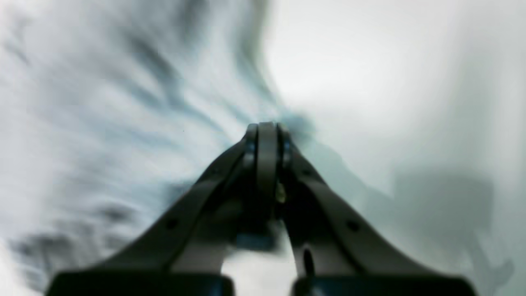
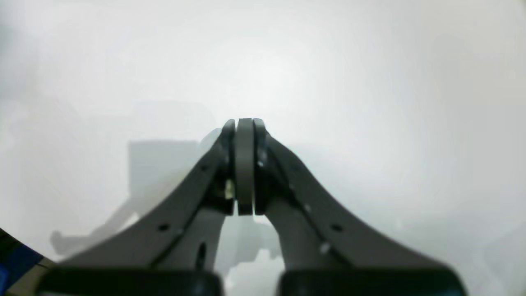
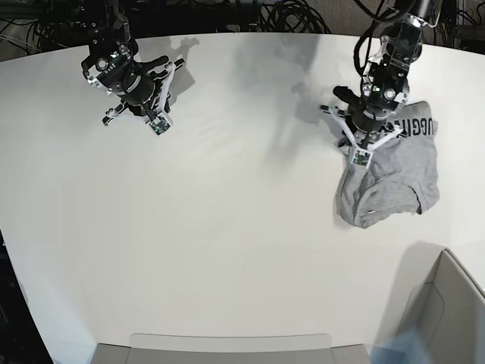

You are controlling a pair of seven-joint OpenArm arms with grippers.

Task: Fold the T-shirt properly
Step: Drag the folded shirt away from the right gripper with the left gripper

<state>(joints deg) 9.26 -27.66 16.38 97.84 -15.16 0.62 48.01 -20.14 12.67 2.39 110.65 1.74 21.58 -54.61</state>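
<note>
- Folded heather-grey cotton T-shirt [image 3: 394, 171], right of frame: left gripper [image 1: 267, 127] over its edge, jaws together; cloth pinched? Cannot tell.
- Right gripper [image 2: 245, 123], upper left: closed, empty, parked clear.

The dark two-fingered left gripper [image 1: 267, 127] sat at the upper right of the base view, fingers pressed together. The matching dark right gripper [image 2: 245, 123] sat at the upper left, its fingers likewise closed on nothing.
</note>
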